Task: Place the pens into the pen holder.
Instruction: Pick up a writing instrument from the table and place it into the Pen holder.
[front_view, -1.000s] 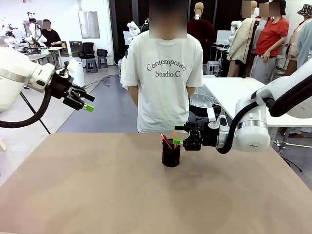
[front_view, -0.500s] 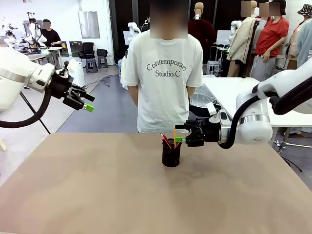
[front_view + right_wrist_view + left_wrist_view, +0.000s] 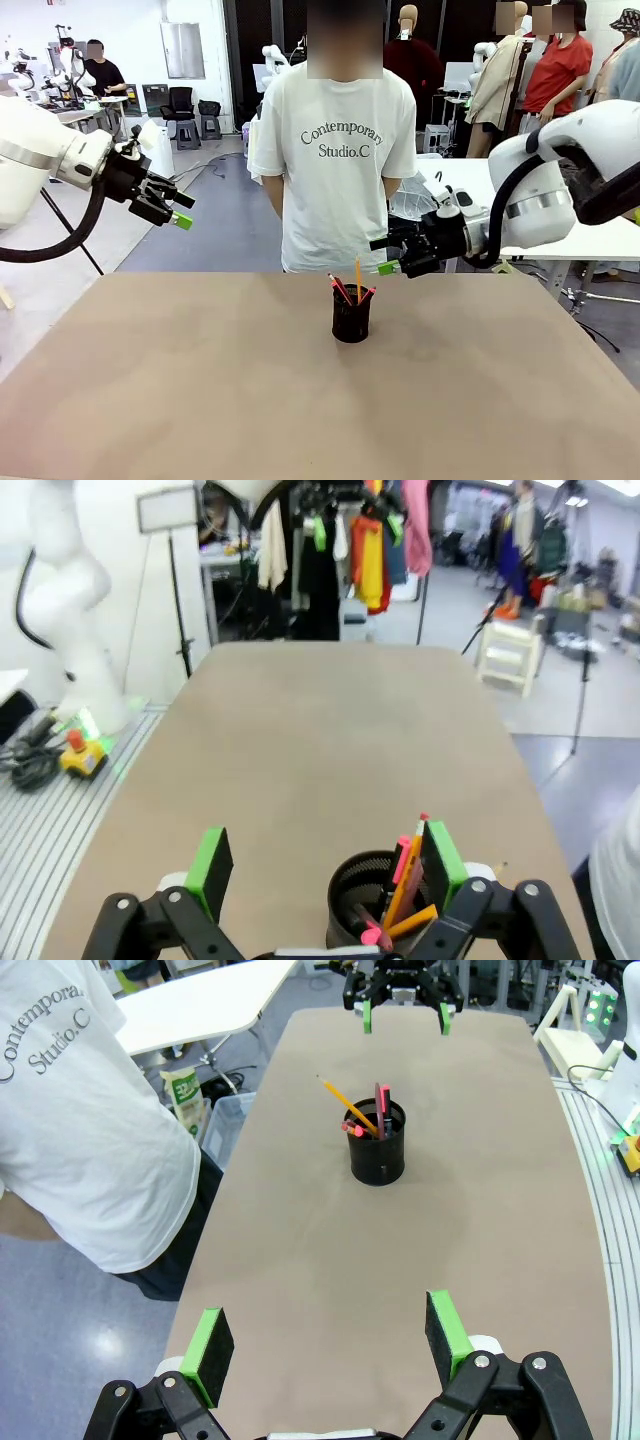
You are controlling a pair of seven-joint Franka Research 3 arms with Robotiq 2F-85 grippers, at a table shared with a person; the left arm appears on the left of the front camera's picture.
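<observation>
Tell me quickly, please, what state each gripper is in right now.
Left gripper: open, holding nothing, raised off the table's left side.
Right gripper: open, holding nothing, above the pen holder with the pens inside.

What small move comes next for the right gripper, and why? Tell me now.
Probably keep drawing the right gripper back and away from the black mesh cylindrical pen holder. Its jaws are open and empty, and the orange-yellow pencil, dark red-brown pen and black pen with red tip already stand in the cup. The left gripper hangs open off to the side.
</observation>
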